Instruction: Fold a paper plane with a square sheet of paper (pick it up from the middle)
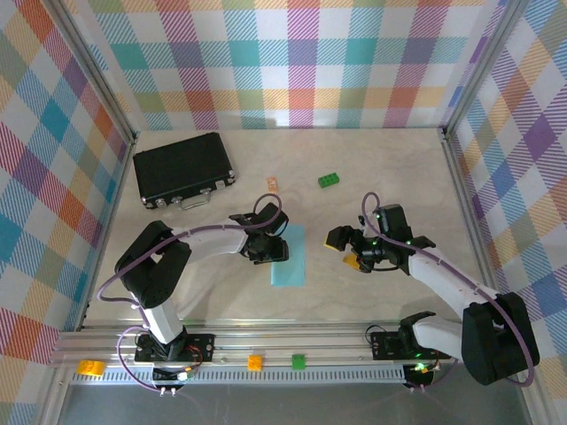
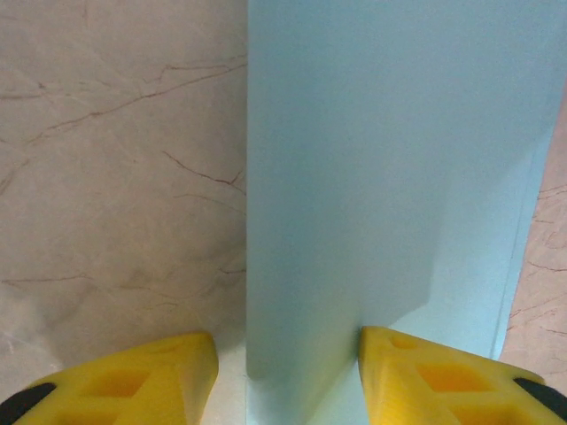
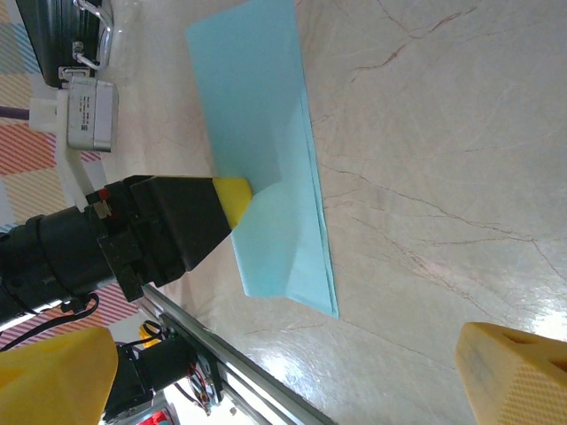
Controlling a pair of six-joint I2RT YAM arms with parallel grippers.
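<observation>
- Left wrist view: the left fingers point(image 2: 443, 381) are half spread and straddle one long edge of the square sheet of paper point(image 2: 390, 177). One yellow tip rests over the paper and the other over bare tabletop point(image 1: 399, 168). They clench nothing that I can make out.
- The right fingers point(image 3: 518, 372) are spread wide and grasp nothing. They hover on the side of the sheet turned away from the black case point(image 1: 182, 168), near the paper but apart from it.
- The sheet lies flat on the tabletop, to the right of the black case and nearer the arm bases than it, well apart from it.
- The step in hand looks like setting the first centre fold along the edge that faces the black case.
- To do it well, the tip on the paper should stay low and run the whole length of that edge, so the crease comes out sharp and straight.
- The right fingers could pin the open edges on the side away from the black case, as thin paper slides easily on this smooth surface.
- The sheet is plain light blue and doubled into a narrow rectangle, its long sides running away from the arm bases.
- Right wrist view shows two layers slightly offset at the open edge, and a small rise in the paper beside the yellow tip.
- It has no pointed nose yet.
</observation>
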